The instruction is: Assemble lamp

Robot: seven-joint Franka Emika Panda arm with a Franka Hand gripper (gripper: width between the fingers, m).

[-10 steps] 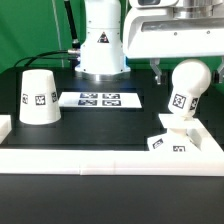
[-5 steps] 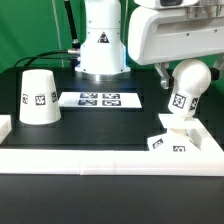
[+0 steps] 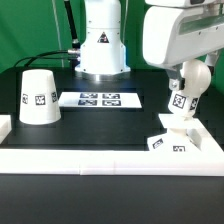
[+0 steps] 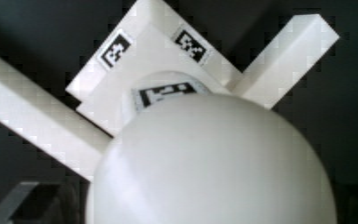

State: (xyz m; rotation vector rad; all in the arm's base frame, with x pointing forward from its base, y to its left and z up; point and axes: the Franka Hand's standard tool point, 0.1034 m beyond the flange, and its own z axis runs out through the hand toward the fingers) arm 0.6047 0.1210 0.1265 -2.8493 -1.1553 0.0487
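Nearest the exterior camera, a white raised ledge (image 3: 100,160) runs along the front of the black table (image 3: 100,128). Just behind it, at the exterior view's right, lies the flat square base (image 3: 170,142), and the bulb (image 3: 182,100) stands on it, round head up. The claw (image 3: 186,64) hangs at that head. The head fills most of the wrist view, and the fingers are apart. The shade (image 3: 38,97) sits wide end down, well apart at the left. The marker board (image 3: 100,99) lies slightly farther back.
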